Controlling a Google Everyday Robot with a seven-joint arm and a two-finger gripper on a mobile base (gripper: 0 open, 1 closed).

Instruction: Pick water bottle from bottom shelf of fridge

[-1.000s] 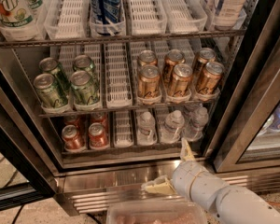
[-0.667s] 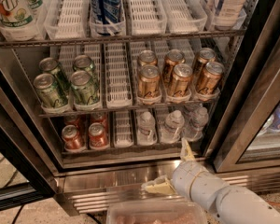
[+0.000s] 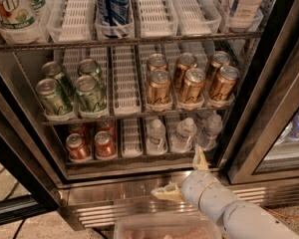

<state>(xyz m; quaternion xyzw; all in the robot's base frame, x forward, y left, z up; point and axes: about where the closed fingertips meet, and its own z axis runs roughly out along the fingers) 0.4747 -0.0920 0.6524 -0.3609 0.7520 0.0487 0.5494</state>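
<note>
Your gripper (image 3: 177, 173) sits low in front of the steel sill of the fridge (image 3: 104, 190), just below the bottom shelf (image 3: 131, 139). Its fingers are spread wide, one pointing up and one left, holding nothing. The water bottle (image 3: 183, 133) stands upright on that shelf, the middle of three clear bottles at the right end, just above the upper finger and untouched. Red cans (image 3: 87, 146) stand at the shelf's left. Gold cans (image 3: 189, 81) sit on the rack above.

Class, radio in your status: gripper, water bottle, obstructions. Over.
Gripper open, just below bottom shelf front edge. Water bottle upright on shelf, ungripped. No object between them.
</note>
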